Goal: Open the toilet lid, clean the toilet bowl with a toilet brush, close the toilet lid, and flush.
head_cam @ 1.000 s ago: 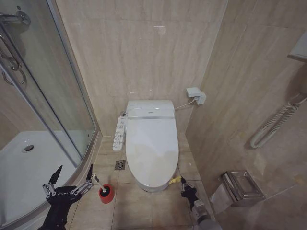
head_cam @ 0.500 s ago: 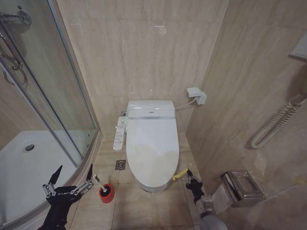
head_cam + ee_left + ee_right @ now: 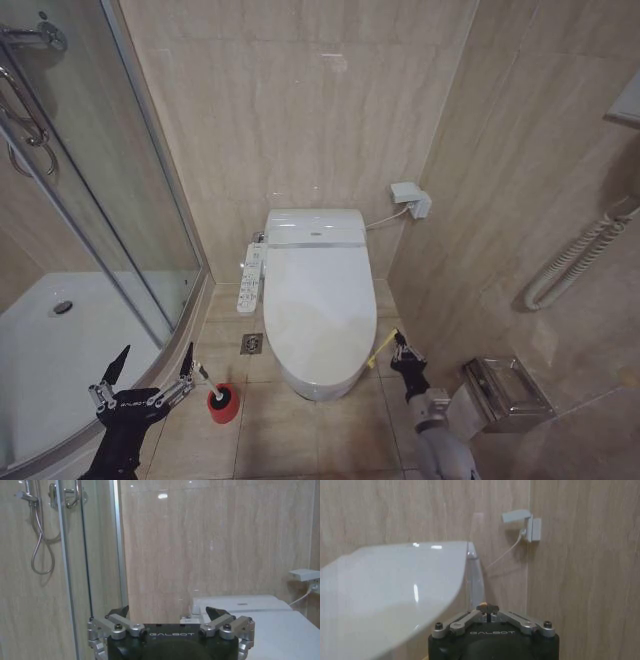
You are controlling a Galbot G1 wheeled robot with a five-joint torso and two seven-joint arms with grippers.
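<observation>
The glossy white toilet lid [image 3: 318,310] is slightly raised at its front over the toilet bowl, which is hidden beneath it. A small yellow tie [image 3: 381,351] runs from the lid's front right rim up to my right gripper [image 3: 399,345], which is shut on it. In the right wrist view the shut gripper [image 3: 488,609] sits beside the lid [image 3: 390,585]. The toilet brush [image 3: 201,377], a thin white stick, stands in its red holder [image 3: 222,401] on the floor left of the toilet. Beside the brush my left gripper [image 3: 148,372] hangs open, also seen as the left gripper [image 3: 167,615].
A curved shower tray [image 3: 50,350] and glass door [image 3: 130,200] close off the left. The button panel [image 3: 247,279] juts from the toilet's left side, with a floor drain [image 3: 250,344] below it. A metal paper holder [image 3: 505,392] and a wall socket [image 3: 410,199] are on the right wall.
My right gripper has risen and moved back along the toilet's right side, drawing the yellow tie upward. The left arm and the brush have not moved.
</observation>
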